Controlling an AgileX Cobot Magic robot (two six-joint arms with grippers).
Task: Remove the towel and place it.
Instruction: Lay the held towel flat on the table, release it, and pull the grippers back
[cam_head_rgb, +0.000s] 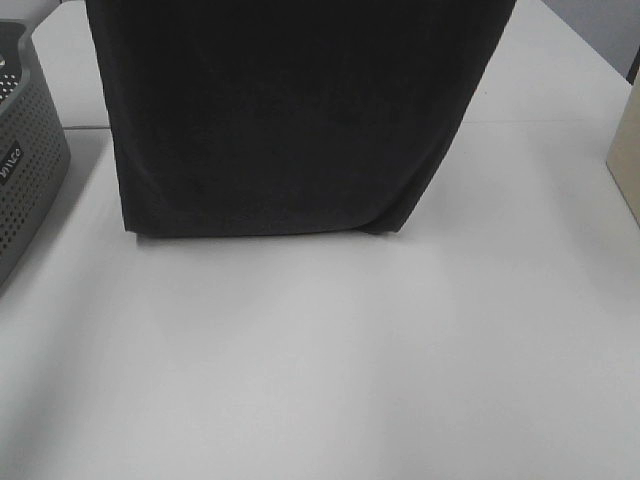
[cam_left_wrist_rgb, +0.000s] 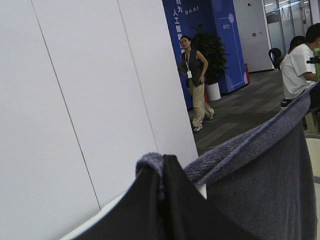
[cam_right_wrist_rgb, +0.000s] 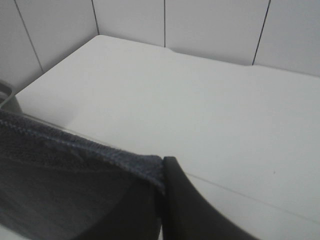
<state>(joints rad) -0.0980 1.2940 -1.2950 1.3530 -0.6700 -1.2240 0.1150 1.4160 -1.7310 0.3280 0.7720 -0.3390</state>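
Towel: a large, very dark terry towel (cam_head_rgb: 290, 110) hangs spread out as a broad flat sheet. It is held up by its top edge, which lies beyond the top of the high view.
Towel position: just beside the grey perforated basket (cam_head_rgb: 25, 160), on the side towards the middle of the bench (cam_head_rgb: 320, 360). A narrow strip of bare bench lies between them, so they are not touching.
Towel lower edge: it runs almost straight and seems to meet the bench surface. The bottom corner farther from the basket is curled under.
Left end effector: the left end effector (cam_left_wrist_rgb: 161, 169) is pinched tight on one top corner of the towel, with a tuft of cloth showing above the black fingers (cam_left_wrist_rgb: 145, 205). The hem stretches away from the grip in a taut line.
Right end effector: the right end effector (cam_right_wrist_rgb: 162, 172) is clamped narrow on the other top corner, farther from the basket, with the hem caught at its tips. White bench lies below it.
Basket: it stands on the bench, cut off by the edge of the high view. Its contents cannot be seen.
Tan object: the tan object (cam_head_rgb: 626, 150) stands on the bench well apart from the basket, beyond the towel. What it is cannot be told.
Surroundings: white wall panels (cam_left_wrist_rgb: 75, 100) stand behind the left grip.
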